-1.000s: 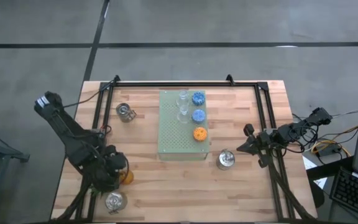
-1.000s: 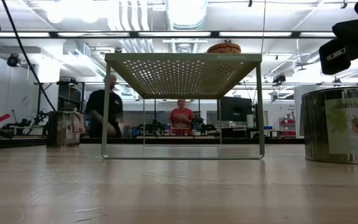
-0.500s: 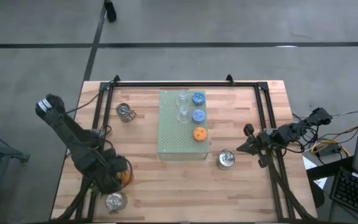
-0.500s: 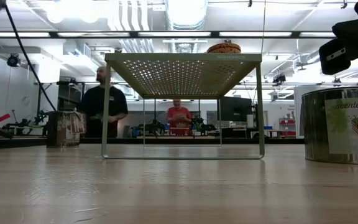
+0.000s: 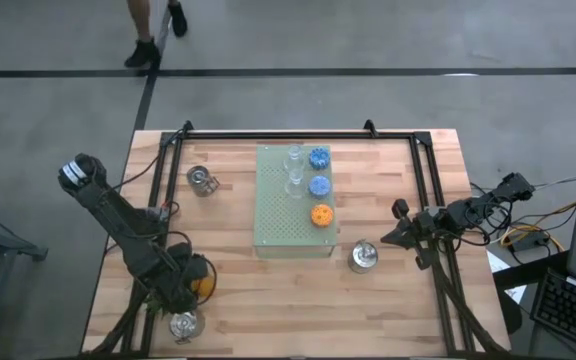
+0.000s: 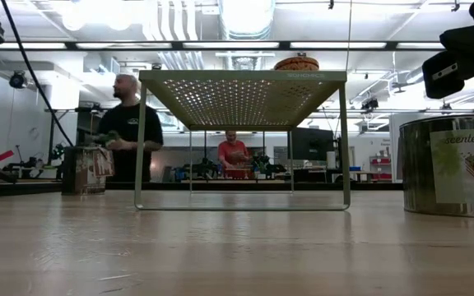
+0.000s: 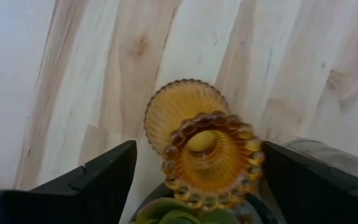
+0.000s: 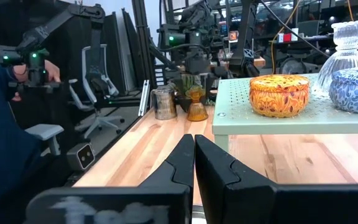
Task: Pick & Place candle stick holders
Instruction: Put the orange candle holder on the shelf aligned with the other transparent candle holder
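The left gripper (image 5: 190, 283) is low over the near left part of the wooden table (image 5: 268, 300). Its two dark fingers (image 7: 98, 180) are spread wide apart. The amber holder (image 7: 210, 158) sits between them, standing upright on the wood, and the fingers do not touch it. Something green and leafy (image 7: 169, 211) shows just under the holder in the left wrist view. A shiny silver holder (image 5: 185, 325) stands right beside the gripper, at the near edge of the table. Another silver holder (image 5: 201, 180) stands at the far left.

In the middle is a pale green board (image 5: 278, 210) on thin legs. On top of it, in a row along its right side, sit two blue holders (image 5: 319, 158), then an orange holder (image 5: 321, 214) nearest to us. Two little clear glass holders (image 5: 294, 156) stand just left of the blue ones.

A third silver holder (image 5: 364, 256) stands on the table off the board's near right corner. The right gripper (image 5: 388, 238) waits just to its right, with its fingers (image 8: 182, 165) pressed together and nothing in them.

A person (image 6: 128, 131) stands in the room behind the table.
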